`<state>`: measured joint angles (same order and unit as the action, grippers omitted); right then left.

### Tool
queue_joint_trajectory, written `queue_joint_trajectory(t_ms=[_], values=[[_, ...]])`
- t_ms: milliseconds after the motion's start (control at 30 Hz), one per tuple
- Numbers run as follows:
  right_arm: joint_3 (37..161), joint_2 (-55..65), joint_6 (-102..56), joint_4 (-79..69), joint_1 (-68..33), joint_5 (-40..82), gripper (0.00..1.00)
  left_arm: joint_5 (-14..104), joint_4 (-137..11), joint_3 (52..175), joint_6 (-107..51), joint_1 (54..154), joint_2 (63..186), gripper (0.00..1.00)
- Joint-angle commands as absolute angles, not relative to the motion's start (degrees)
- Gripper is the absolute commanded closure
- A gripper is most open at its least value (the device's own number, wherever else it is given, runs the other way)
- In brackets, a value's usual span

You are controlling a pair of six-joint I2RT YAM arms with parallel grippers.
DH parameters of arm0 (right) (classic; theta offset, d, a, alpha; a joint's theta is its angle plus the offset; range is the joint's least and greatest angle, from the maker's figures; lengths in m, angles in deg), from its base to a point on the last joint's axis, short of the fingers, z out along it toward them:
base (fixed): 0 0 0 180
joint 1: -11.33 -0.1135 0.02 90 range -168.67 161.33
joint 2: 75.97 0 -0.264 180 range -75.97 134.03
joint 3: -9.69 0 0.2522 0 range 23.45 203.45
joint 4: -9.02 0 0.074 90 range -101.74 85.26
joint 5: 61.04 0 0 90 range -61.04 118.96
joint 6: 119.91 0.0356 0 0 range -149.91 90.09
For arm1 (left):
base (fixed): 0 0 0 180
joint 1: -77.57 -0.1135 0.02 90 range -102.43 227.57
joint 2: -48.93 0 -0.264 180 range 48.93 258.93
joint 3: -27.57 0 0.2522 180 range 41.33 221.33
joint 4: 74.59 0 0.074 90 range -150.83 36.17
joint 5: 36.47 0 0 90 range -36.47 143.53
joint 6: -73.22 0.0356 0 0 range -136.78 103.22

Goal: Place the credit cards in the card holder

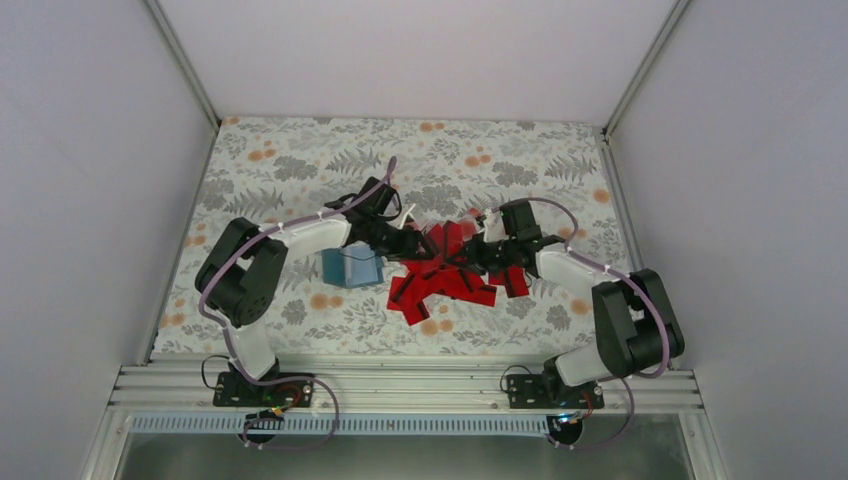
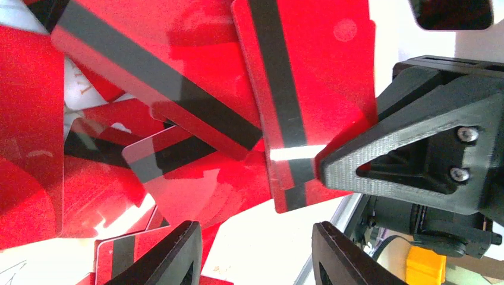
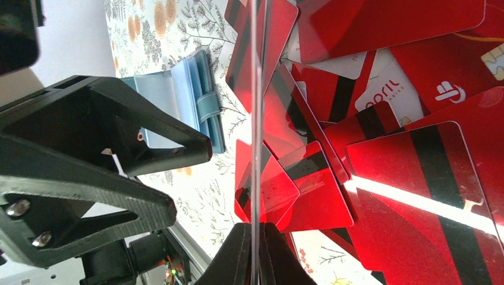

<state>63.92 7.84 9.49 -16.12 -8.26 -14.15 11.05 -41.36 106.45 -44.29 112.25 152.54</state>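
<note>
Credit cards (image 1: 447, 275) heaped beneath both claws: right claw (image 3: 252, 237) clenched on one edge-on card (image 3: 257, 119), left claw (image 2: 255, 249) released.

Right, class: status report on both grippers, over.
Left gripper open over credit cards. Right gripper shut on one card, edge-on. Card holder beside them.

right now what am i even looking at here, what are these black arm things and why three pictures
These are two robot arms bolted at the near edge of a floral table. The top picture looks down from above; the other two come from cameras on each wrist. A heap of red credit cards lies mid-table, with a blue card holder lying open at its left. The right pincer is shut on one credit card, seen edge-on as a thin line. The left pincer is open, empty, over the heap.
</note>
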Motion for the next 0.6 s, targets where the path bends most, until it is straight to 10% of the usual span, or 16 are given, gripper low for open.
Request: queue_joint_trajectory(t_ms=[0, 233, 567], values=[[65.5, 5.9, 6.6, -18.9, -7.1, -16.4, 0.96, 9.9, -44.7, 104.7, -45.6, 111.9, 150.5, 0.51], [67.0, 3.0, 5.8, -20.1, -4.6, -19.9, 0.96, 7.2, -50.7, 98.5, -48.5, 107.0, 144.0, 0.21], [68.8, 0.2, 5.6, -24.2, -1.8, -21.6, 0.96, 2.5, -55.7, 95.6, -48.8, 105.9, 142.7, 0.21]])
